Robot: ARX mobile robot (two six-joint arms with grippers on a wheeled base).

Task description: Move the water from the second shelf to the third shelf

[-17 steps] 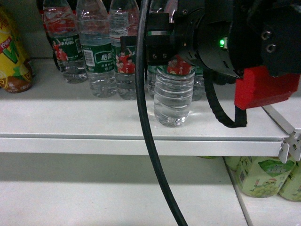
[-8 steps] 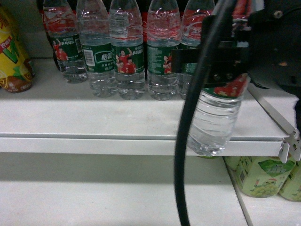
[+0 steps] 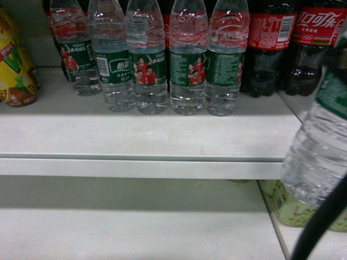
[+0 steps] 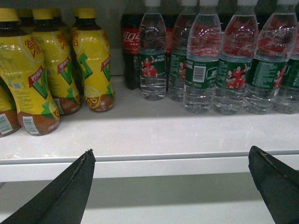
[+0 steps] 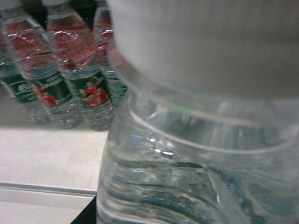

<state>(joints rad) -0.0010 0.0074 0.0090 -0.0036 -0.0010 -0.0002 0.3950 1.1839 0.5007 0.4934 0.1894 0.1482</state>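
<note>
A clear water bottle with a green label hangs in the air at the right edge of the head view, off the front of the upper shelf and in front of the lower shelf. It fills the right wrist view, water bottle, where only a dark sliver of one finger shows beside it; the right gripper holds it. A row of water bottles stands on the upper shelf. My left gripper is open and empty, level with that shelf's front edge.
Cola bottles stand right of the water row, and yellow drink bottles to its left. Green drink bottles sit at the right of the lower shelf. A black cable crosses the lower right corner.
The right arm has carried the water bottle off the upper shelf, rightwards and down toward the camera. The arm no longer blocks the bottle row in the head view.
</note>
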